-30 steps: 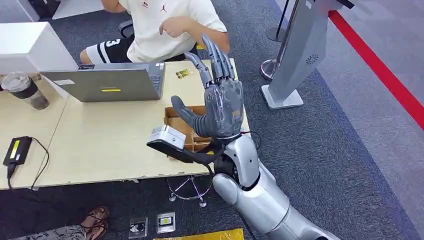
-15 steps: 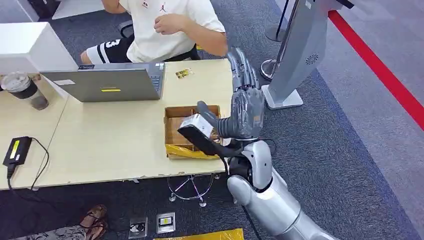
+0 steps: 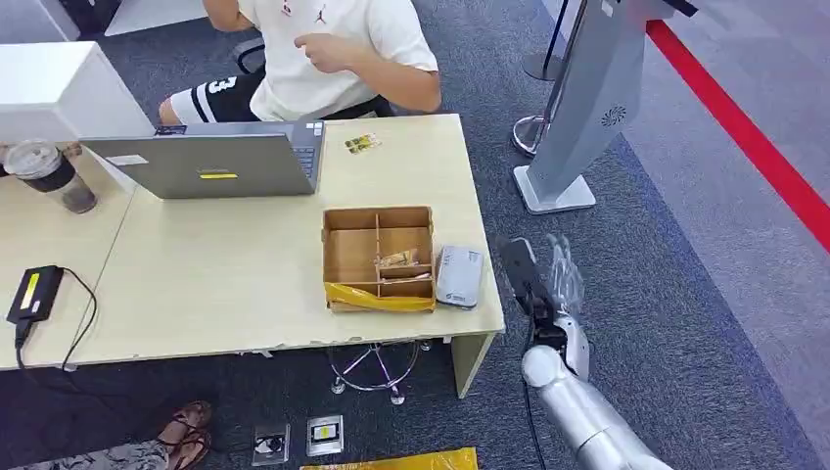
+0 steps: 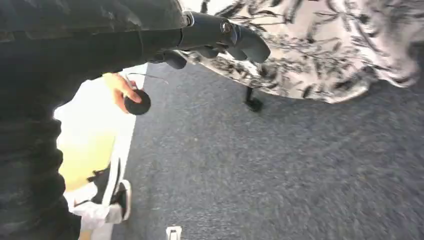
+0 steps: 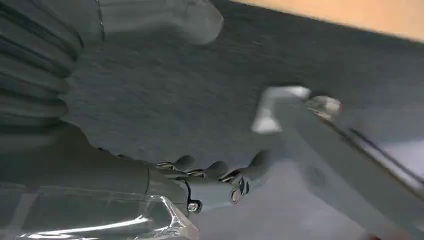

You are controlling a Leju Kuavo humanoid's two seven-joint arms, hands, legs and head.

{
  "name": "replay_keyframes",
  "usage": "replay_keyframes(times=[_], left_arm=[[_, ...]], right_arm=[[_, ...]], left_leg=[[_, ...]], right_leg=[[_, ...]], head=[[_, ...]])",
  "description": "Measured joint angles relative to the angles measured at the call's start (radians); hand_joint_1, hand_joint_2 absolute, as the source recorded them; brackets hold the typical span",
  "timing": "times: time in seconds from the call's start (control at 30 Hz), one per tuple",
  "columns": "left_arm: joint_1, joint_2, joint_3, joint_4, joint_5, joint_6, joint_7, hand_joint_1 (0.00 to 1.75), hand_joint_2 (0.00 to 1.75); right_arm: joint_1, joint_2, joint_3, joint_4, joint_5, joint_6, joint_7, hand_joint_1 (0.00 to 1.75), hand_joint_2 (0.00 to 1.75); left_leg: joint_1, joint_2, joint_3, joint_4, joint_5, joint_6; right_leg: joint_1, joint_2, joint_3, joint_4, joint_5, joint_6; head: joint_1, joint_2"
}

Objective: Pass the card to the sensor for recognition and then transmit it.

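My right hand [image 3: 556, 279] hangs low over grey carpet [image 3: 685, 294], just off the end of a pale wooden table [image 3: 225, 284]. It is blurred in the head view. In the right wrist view its fingers [image 5: 215, 172] reach out straight, with the thumb [image 5: 165, 20] held well apart from them and nothing between them, so the hand is spread wide and holding nothing.

Just beside this hand, across the table's edge, a small grey sensor [image 3: 459, 277] lies flat on the tabletop. On its far side it touches a shallow cardboard box [image 3: 345, 257] with dividers. A small yellowish card [image 3: 361, 144] lies on the table well beyond my hand, near a seated person in a white shirt [image 3: 328, 59] and next to an open laptop [image 3: 210, 166]. A slanted grey kiosk [image 3: 577, 108] stands on the carpet ahead of my hand.

My left hand [image 4: 210, 35] appears as dark fingers over carpet. I cannot tell how far open it is.
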Motion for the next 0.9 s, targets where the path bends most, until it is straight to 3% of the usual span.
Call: replay_keyframes(times=[0.17,0.23,0.47,0.67,0.7,0.73,0.77,0.9], left_arm=[[0.001,0.025,0.003,0.0,0.0,-0.008,0.033,0.0,1.75],[0.001,0.031,0.005,0.0,0.01,-0.007,0.034,0.0,1.75],[0.001,0.043,0.005,0.0,0.03,-0.007,0.045,0.0,1.75],[0.001,0.043,0.006,0.0,0.032,-0.011,0.016,0.0,1.75],[0.001,0.043,0.006,0.0,0.032,-0.013,0.01,0.0,1.75],[0.0,0.043,0.006,0.0,0.032,-0.015,0.005,0.0,1.75],[0.0,0.043,0.006,0.0,0.032,-0.017,-0.001,0.0,1.75],[0.0,0.044,0.006,0.0,0.021,-0.032,-0.027,0.0,1.75]], right_arm=[[0.092,0.004,-0.007,0.203,0.028,0.102,0.163,1.75,1.75],[0.123,0.004,-0.015,0.258,0.007,0.112,0.195,1.75,1.75],[0.173,0.003,-0.08,0.378,-0.143,0.044,0.147,1.75,1.75],[0.173,0.003,-0.105,0.425,-0.128,0.041,0.121,1.75,1.75],[0.173,0.003,-0.105,0.431,-0.126,0.041,0.118,1.68,1.75],[0.173,0.003,-0.106,0.435,-0.125,0.042,0.115,0.77,1.75],[0.173,0.003,-0.106,0.44,-0.126,0.042,0.113,0.0,1.75],[0.175,0.001,-0.12,0.463,-0.139,0.07,0.125,0.0,1.75]], left_leg=[[0.0,0.001,-0.001,0.0,-0.002,-0.002],[0.0,0.001,0.0,0.0,-0.003,-0.002],[0.0,0.003,0.001,0.0,-0.003,-0.002],[0.0,0.003,0.002,0.0,-0.002,-0.002],[0.0,0.003,0.002,0.0,-0.002,-0.002],[0.0,0.003,0.002,0.0,-0.002,-0.002],[0.0,0.003,0.002,0.0,-0.002,-0.002],[0.0,0.003,0.002,0.0,-0.003,-0.002]], right_leg=[[0.0,0.001,-0.002,0.0,-0.001,-0.001],[0.0,0.001,-0.001,0.0,-0.001,-0.001],[0.0,0.004,-0.001,0.0,-0.001,-0.001],[-0.001,0.005,0.0,0.0,0.0,-0.001],[-0.001,0.005,0.0,0.0,0.0,-0.001],[-0.001,0.005,0.0,0.0,0.0,-0.001],[-0.001,0.005,0.0,0.0,0.0,-0.001],[0.0,0.005,0.0,0.0,-0.001,-0.001]], head=[[0.0,0.0],[0.0,0.0],[0.0,0.0],[0.0,0.0],[0.0,0.0],[0.0,0.0],[0.0,0.0],[0.0,0.0]])
